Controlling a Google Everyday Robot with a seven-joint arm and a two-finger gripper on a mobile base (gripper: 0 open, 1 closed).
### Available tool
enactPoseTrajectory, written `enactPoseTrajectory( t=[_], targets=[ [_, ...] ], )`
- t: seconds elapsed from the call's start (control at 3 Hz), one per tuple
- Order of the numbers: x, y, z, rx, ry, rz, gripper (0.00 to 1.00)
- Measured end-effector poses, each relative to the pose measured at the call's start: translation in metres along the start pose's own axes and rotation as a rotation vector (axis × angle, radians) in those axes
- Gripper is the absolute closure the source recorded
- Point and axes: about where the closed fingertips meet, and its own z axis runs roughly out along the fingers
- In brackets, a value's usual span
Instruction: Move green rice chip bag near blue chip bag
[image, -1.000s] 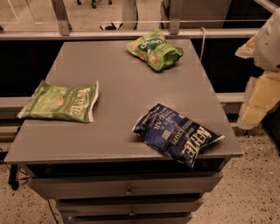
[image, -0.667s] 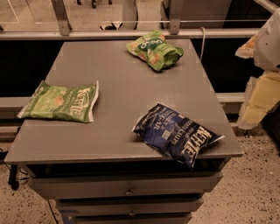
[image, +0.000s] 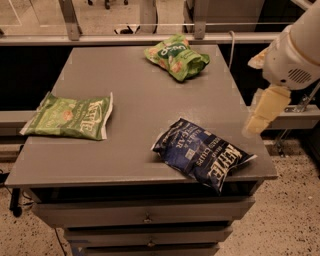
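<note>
The green rice chip bag (image: 176, 61) is puffy and bright green and lies at the far middle of the grey table (image: 135, 100). The blue chip bag (image: 202, 152), dark navy with white "Kettle" lettering, lies at the table's front right corner, with one end over the edge. My gripper (image: 264, 111) hangs as a cream-coloured part below the white arm joint (image: 295, 50). It is off the table's right edge, to the right of and above the blue bag, and holds nothing that I can see.
A flatter light green Kettle bag (image: 70, 116) lies at the table's left edge. Drawers (image: 145, 217) run below the tabletop. A rail (image: 150, 37) and upright posts stand behind the table. A ledge (image: 295, 117) runs along the right.
The arm's cream-coloured end has shifted a little left, toward the table's right edge. The three bags have not moved.
</note>
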Motion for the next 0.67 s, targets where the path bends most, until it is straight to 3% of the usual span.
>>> enactPoseTrajectory(
  t=[0.67],
  targets=[
    [-0.049, -0.116, 0.083, 0.131, -0.288, -0.008, 0.0]
  ],
)
